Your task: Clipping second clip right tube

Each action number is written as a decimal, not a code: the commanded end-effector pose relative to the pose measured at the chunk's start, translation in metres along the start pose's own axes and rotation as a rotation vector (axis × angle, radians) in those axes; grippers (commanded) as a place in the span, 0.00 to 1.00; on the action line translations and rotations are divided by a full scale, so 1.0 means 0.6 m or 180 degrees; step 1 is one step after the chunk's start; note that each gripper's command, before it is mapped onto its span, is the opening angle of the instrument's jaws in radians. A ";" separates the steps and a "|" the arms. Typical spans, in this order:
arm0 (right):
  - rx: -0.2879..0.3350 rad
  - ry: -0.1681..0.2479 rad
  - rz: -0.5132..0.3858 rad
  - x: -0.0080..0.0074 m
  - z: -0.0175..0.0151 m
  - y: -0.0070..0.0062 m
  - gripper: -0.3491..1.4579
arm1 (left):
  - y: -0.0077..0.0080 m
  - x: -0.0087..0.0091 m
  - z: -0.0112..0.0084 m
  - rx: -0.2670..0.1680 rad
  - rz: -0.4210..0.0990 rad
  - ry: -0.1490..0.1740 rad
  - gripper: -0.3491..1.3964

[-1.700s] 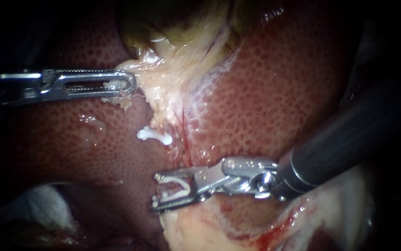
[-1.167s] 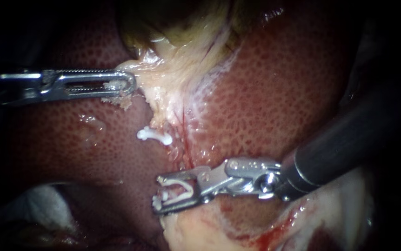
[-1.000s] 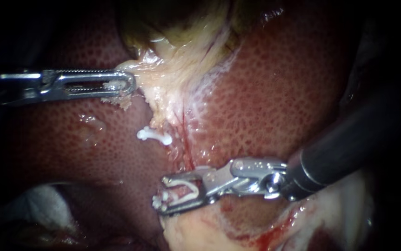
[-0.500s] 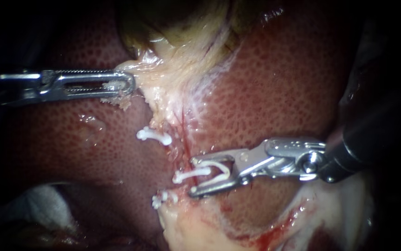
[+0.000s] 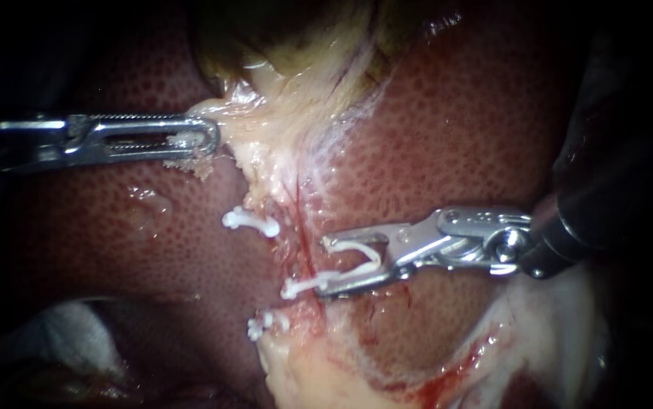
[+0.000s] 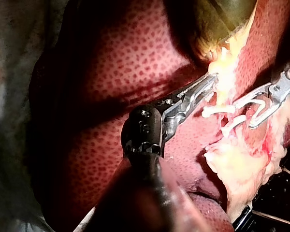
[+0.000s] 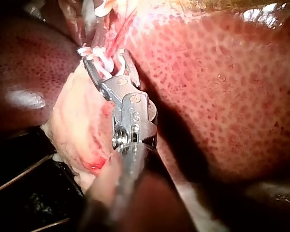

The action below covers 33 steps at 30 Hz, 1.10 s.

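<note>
Hand of the left instrument (image 5: 199, 140) is found with jaws clamped on pale tissue (image 5: 254, 129) beneath the gallbladder (image 5: 289, 45). Over the liver (image 5: 448, 136), an upper clip (image 5: 251, 221) and two lower clips (image 5: 266, 323) are seen closed. The right instrument (image 5: 323, 266) is held with jaws spread, an open clip (image 5: 304, 285) gripped between them, its legs set at the red tube (image 5: 304, 242).
</note>
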 end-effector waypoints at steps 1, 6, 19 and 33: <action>0.0015 -0.0008 -0.0003 -0.0002 0.0006 -0.0002 0.47 | 0.0000 0.0000 0.0000 0.0002 0.0001 0.0001 0.00; 0.0043 -0.0018 -0.0014 -0.0001 0.0043 -0.0002 0.47 | 0.0000 0.0000 0.0001 -0.0007 0.0001 -0.0003 0.00; 0.0336 0.0139 0.0233 0.0013 0.0075 -0.0035 0.47 | 0.0001 -0.0001 0.0003 -0.0005 0.0002 -0.0002 0.00; 0.0385 0.0122 0.0366 0.0009 0.0070 -0.0036 0.34 | 0.0001 -0.0001 0.0003 -0.0005 0.0002 -0.0002 0.00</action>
